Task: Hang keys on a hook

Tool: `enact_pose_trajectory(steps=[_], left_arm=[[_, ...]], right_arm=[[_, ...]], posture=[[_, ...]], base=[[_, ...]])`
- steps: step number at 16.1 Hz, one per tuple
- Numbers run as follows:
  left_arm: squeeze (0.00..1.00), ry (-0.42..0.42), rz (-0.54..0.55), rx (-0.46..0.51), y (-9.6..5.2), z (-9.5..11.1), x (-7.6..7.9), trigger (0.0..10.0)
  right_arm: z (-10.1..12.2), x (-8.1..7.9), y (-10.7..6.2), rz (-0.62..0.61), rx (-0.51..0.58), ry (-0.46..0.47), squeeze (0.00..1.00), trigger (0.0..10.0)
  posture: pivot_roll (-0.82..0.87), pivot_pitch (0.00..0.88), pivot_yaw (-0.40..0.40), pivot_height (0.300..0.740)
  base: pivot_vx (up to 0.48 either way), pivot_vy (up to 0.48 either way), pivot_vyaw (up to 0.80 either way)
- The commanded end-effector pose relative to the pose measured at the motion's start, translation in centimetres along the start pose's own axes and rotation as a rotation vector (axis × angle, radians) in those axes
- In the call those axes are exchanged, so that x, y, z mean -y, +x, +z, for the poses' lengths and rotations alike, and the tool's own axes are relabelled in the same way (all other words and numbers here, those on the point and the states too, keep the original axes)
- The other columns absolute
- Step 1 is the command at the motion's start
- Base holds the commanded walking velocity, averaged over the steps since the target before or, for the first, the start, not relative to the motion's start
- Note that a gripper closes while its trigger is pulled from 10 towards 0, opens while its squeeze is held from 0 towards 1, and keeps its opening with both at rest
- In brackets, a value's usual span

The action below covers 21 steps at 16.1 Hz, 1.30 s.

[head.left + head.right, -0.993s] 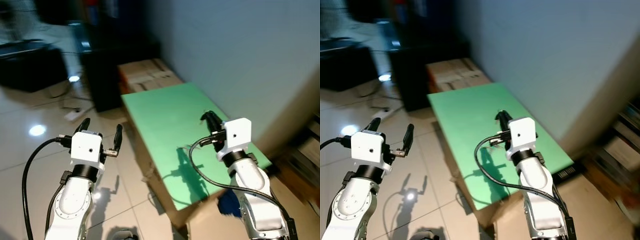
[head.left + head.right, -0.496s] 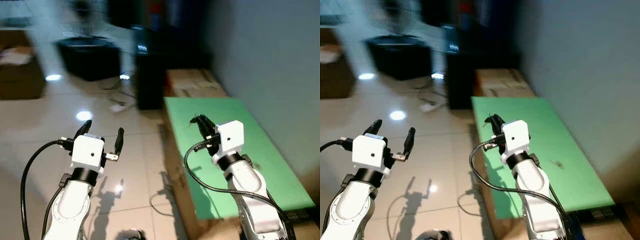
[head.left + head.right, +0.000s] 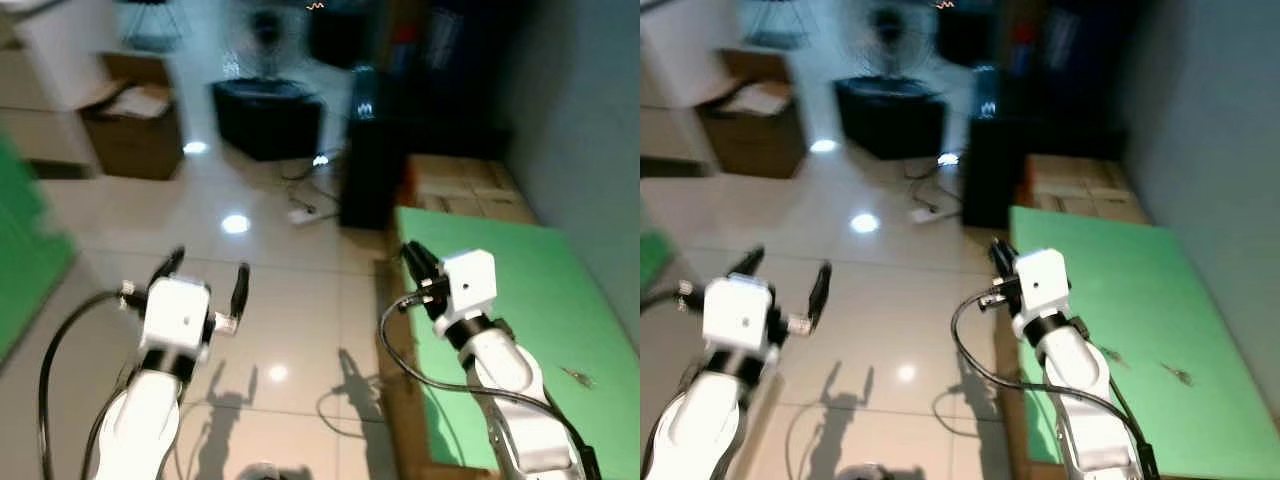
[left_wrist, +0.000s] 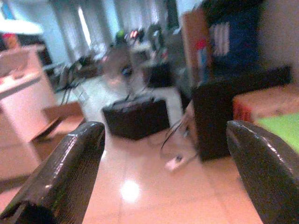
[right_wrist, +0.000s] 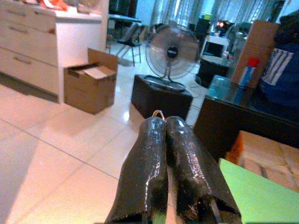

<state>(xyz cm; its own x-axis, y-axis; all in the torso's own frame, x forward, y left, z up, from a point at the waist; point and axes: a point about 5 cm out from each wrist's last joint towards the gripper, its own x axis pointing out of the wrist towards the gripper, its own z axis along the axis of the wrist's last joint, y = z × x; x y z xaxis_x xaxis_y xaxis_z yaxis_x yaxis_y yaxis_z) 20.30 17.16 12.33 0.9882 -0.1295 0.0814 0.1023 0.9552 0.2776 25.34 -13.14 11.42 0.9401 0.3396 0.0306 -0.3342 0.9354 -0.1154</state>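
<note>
Over the near left edge of the green bench (image 3: 520, 290), my right end effector (image 3: 414, 258) is pinched narrow, fingers pressed together. A thin pale ring pokes out past the tips, which I take for the keys (image 5: 158, 113) (only the loop is visible, the rest is hidden between the fingers). A small dark bit (image 3: 577, 376) lies near the bench's right edge; too blurry to tell what. My left end effector (image 3: 208, 270) is spread wide over the tiled floor (image 3: 290, 330), holding nothing. Fan (image 5: 171, 52) and cardboard box (image 5: 88, 86) stand further off.
</note>
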Motion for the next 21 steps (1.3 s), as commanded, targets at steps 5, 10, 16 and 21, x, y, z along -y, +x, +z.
enact_pose_trajectory(steps=[5, 10, 16, 21], left_arm=[[0.00, 0.049, -0.061, -0.048, -0.6, -0.3, 0.4, 10.0], [0.00, 0.039, -0.041, -0.083, -1.2, -0.7, 0.5, 10.0], [0.00, 0.049, -0.025, -0.137, -2.1, -0.7, 0.6, 10.0], [0.00, 0.057, -0.075, -0.131, -1.8, -0.4, 0.9, 10.0]], right_arm=[[-0.2, -0.3, -0.3, -0.010, -0.008, 0.041, 0.00, 10.0], [-0.3, -0.4, -0.3, 0.017, -0.015, 0.041, 0.00, 10.0], [0.0, -0.6, 0.0, 0.087, -0.006, 0.051, 0.00, 10.0], [0.0, -0.7, 0.4, 0.072, 0.006, 0.094, 0.00, 10.0]], posture=[[0.07, 0.015, -0.070, 0.740], [0.08, 0.015, -0.087, 0.740], [0.10, 0.009, -0.104, 0.740], [0.12, 0.009, -0.083, 0.740]], base=[[0.000, 0.000, 0.80], [0.000, 0.000, 0.80], [0.000, 0.000, 0.80], [0.000, 0.000, 0.80]])
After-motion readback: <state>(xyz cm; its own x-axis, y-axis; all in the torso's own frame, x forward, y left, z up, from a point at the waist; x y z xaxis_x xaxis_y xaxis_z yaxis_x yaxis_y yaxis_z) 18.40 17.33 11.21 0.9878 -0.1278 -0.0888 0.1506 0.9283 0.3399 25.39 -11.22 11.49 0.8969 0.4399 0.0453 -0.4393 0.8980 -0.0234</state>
